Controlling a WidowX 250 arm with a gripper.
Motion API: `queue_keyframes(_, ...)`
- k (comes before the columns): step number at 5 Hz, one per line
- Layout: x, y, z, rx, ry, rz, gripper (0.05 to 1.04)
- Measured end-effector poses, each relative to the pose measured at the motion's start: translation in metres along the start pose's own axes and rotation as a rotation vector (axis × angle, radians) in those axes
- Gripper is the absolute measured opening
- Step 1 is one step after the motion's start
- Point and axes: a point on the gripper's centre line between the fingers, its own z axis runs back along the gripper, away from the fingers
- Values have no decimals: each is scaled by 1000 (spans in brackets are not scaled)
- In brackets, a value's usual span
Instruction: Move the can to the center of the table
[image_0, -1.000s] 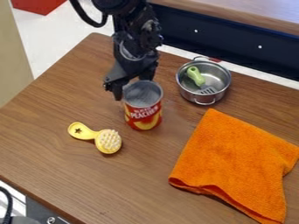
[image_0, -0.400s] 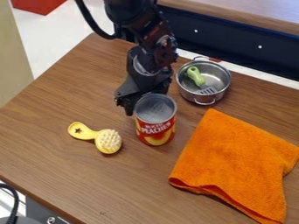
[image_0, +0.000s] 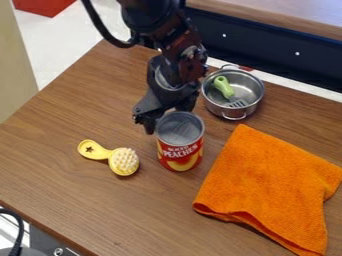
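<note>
The gripper (image_0: 165, 114) is at the upper middle of the table (image_0: 73, 200), right behind the can, with its fingers spread apart. One finger (image_0: 148, 123) is at the can's left rear side; the tip of the other is hidden behind the can's rim. The can (image_0: 180, 156), red with a grey top and peaches on its label, stands upright on the wood near the middle of the view. Whether the gripper touches it is hard to tell.
A yellow brush (image_0: 123, 161) lies left of the can. To the right is an orange cloth (image_0: 270, 187). A metal pot (image_0: 252, 89) with a green-handled spatula (image_0: 224, 87) stands behind, near the table's back edge.
The can has shifted toward the front and a little right across the table, staying upright. The gripper has moved the same way, staying close behind it.
</note>
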Motion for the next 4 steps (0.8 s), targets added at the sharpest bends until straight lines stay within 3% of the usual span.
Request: queue_keyframes(4, 51, 24, 21, 22, 15, 126, 1000)
